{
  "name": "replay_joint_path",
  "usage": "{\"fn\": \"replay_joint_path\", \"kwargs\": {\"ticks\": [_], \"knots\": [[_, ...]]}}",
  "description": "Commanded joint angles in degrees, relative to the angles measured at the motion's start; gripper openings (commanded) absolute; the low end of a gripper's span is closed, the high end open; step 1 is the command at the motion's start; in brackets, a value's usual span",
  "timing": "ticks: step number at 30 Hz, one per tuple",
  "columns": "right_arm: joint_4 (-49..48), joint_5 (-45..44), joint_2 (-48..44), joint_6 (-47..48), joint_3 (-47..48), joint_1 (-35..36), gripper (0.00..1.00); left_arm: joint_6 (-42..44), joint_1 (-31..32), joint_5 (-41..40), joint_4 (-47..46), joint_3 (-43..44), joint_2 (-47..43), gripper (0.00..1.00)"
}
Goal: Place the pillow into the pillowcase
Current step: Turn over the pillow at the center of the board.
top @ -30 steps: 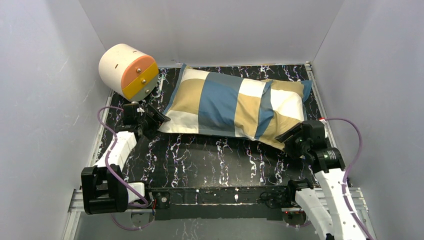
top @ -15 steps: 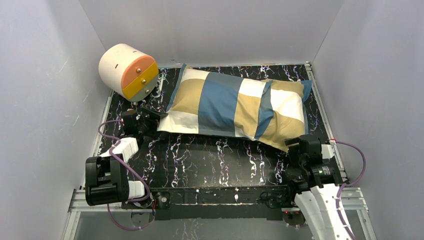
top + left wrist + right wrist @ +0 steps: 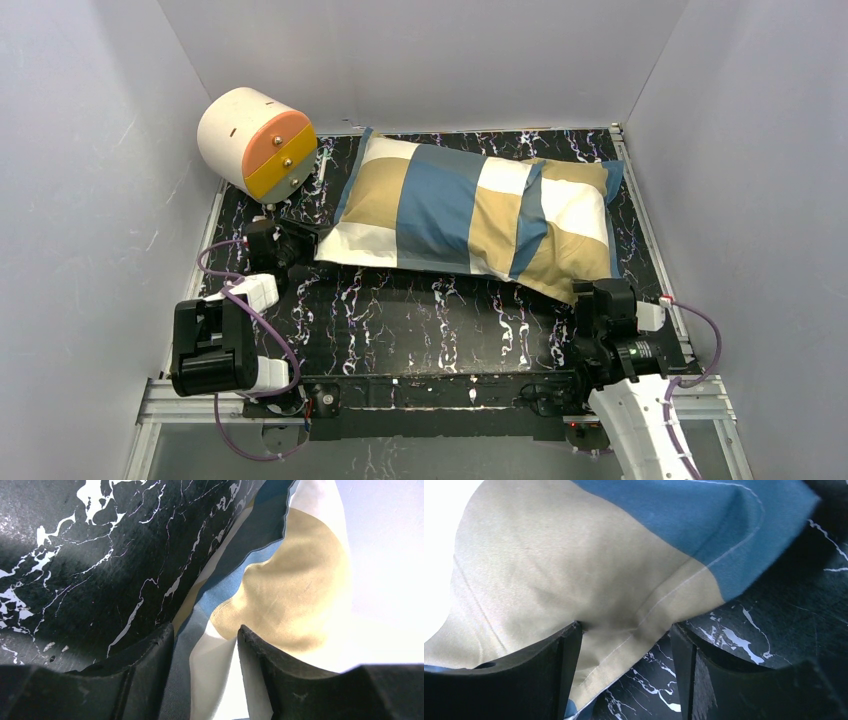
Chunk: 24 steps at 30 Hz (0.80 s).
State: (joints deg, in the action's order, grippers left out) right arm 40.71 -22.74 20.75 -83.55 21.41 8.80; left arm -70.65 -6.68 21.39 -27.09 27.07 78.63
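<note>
The pillowcase (image 3: 470, 210), in blue, tan and cream blocks, lies plump across the far half of the table. The pillow is hidden; no plain white cushion shows. My left gripper (image 3: 290, 243) is at the pillowcase's near-left corner. In the left wrist view its jaws (image 3: 206, 630) stand narrowly apart, and cream and blue fabric (image 3: 285, 580) fills the gap. Whether they pinch it I cannot tell. My right gripper (image 3: 600, 298) is at the near-right corner. It is open (image 3: 626, 630), with the tan hem (image 3: 574, 555) reaching in beside one finger and bare table across the rest of the gap.
A cream cylinder with an orange and yellow end (image 3: 255, 143) stands at the back left, close to the pillowcase. Black marbled table (image 3: 420, 320) stretches between the pillowcase and the arm bases. Grey walls enclose the left, back and right sides.
The right gripper has drawn back toward the near edge. The left jaws have narrowed. The pillowcase has not moved.
</note>
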Motion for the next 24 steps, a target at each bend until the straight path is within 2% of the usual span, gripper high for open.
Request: {"fn": "replay_joint_path", "kwargs": {"ticks": [1,4,8,12,15,18,20,22,23,24], "knots": [[3.57,-1.00,-3.98,-6.10,-1.75,0.04,0.74,-0.32,0.59,-0.89,-1.11,2.14,0.08,0.49],[8.12,-0.74,-5.79,-8.11,-1.56,0.08,0.75,-0.45,1.72,-1.29,-1.37,2.54,0.70,0.49],[11.63,-2.43,-5.45,-8.10,-0.13,0.08,0.76,-0.30,2.75,-1.45,-1.82,2.88,0.84,0.42],[8.25,-5.58,-6.42,-7.58,-2.20,0.07,0.74,-0.61,3.11,-2.06,-1.82,2.45,0.41,0.35],[4.83,-8.06,-8.56,-5.88,-3.58,0.08,0.68,-0.59,3.16,-2.38,-1.70,2.00,0.02,0.26],[1.24,-10.63,-10.09,-2.88,-3.89,0.09,0.53,0.18,3.16,-3.53,-0.62,1.50,-1.26,0.12],[-0.05,-11.60,-9.51,-1.70,-3.61,0.09,0.31,1.23,3.19,-4.60,0.73,1.41,-2.34,0.00],[-0.71,-12.05,-8.37,-0.05,-2.41,0.10,0.08,2.54,3.16,-5.70,2.14,1.76,-3.80,0.00],[-1.39,-12.18,-7.77,1.84,-1.39,0.08,0.01,3.69,3.08,-6.28,3.42,2.44,-4.68,0.00],[-1.90,-12.41,-7.22,3.74,0.06,0.05,0.01,4.90,3.08,-6.85,5.29,3.79,-5.51,0.00]]}}
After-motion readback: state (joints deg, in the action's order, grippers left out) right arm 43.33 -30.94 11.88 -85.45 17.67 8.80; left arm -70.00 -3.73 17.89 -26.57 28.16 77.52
